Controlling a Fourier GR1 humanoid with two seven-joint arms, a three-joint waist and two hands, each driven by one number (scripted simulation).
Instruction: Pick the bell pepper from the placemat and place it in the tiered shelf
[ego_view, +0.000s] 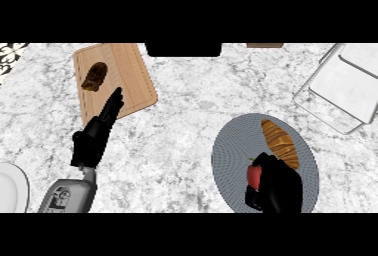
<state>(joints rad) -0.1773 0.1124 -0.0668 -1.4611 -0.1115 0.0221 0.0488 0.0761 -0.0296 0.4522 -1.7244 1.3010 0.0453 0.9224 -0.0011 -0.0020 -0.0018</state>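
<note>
Bell pepper (254, 176): red, on the grey oval placemat (230, 160), toward its 6 o'clock end. Only a narrow strip of it shows; the rest is hidden by the right hand (275, 187).

Right hand: black, lying over the pepper from its 3 o'clock side, fingers (264, 161) curled round it. Hand covers the placemat's lower middle.

Also on the placemat: a long golden-brown bread loaf (280, 142), running from 12 toward 4 o'clock of the mat, just beside the hand and at 1 o'clock from the pepper. Cannot tell whether loaf and pepper touch.

Placemat sits at 4 o'clock of the marbled bench (192, 100).

Tiered shelf (343, 85): pale wire-and-panel frame at 2 o'clock of the bench, well apart from the pepper, partly cut by the view's right edge.

Left hand (94, 137): at 9 o'clock of the bench, fingers straight and pressed together, pointing toward 1 o'clock, tips overlapping the lower edge of a wooden cutting board (129, 65). Grey forearm (68, 196) enters from 7 o'clock.

Cutting board lies at 11 o'clock, carrying a dark brown lumpy item (94, 76); cannot tell what it is.

White plate (11, 187) rim at 8 o'clock, mostly out of view. Dark rectangular object (183, 49) at 12 o'clock edge.
</note>
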